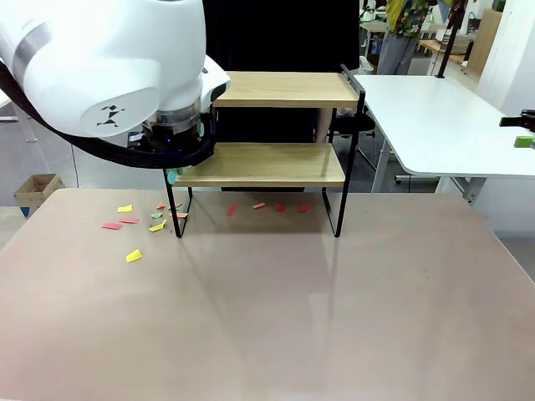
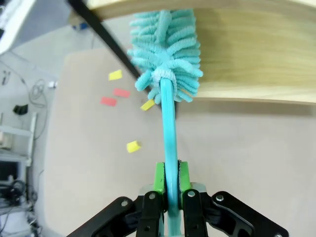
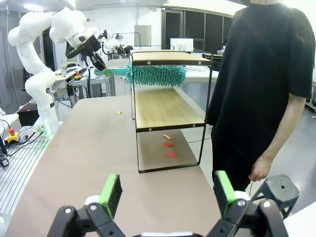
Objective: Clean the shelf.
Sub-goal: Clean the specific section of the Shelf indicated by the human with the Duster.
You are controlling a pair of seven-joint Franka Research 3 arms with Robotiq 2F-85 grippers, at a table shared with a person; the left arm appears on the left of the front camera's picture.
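Left tool (image 2: 169,174) clamped on duster (image 2: 167,54), head between shelf (image 1: 276,164) boards (paper scraps (image 1: 280,206) beneath), right tool (image 3: 168,190) apart

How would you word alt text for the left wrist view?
The left gripper clamps the handle of a turquoise duster, whose fluffy head reaches into the shelf. Coloured paper scraps dot the table beside it.
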